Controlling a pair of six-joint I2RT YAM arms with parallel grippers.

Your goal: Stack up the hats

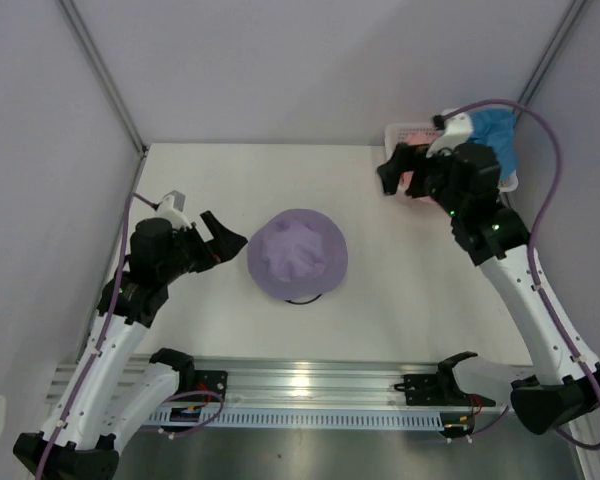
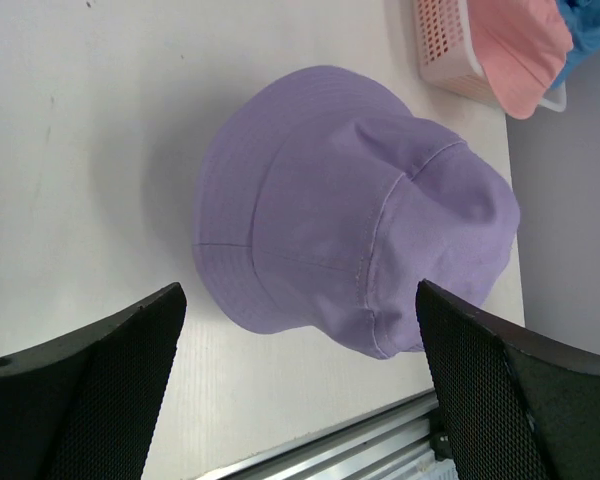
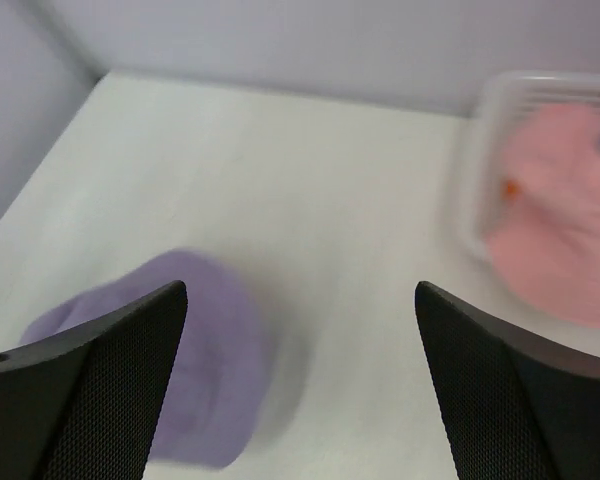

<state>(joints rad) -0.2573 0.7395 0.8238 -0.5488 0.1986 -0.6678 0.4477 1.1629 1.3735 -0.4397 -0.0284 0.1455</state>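
Note:
A lavender hat [image 1: 297,255] [image 2: 350,210] sits crown up in the middle of the table, over a thin black wire stand whose edge shows at its near side [image 1: 302,299]. My left gripper [image 1: 228,235] [image 2: 298,295] is open just left of it, holding nothing. A pink hat [image 2: 520,50] [image 3: 560,220] and a blue hat [image 1: 497,135] [image 2: 590,30] lie in the basket at the back right. My right gripper [image 1: 400,170] [image 3: 300,290] hangs open and empty above the table beside that basket. The right wrist view is blurred, with the lavender hat [image 3: 180,350] at lower left.
The white mesh basket [image 1: 405,133] [image 2: 445,45] [image 3: 480,150] stands in the back right corner against the wall. Grey walls close the table on the left, back and right. A metal rail [image 1: 310,385] runs along the near edge.

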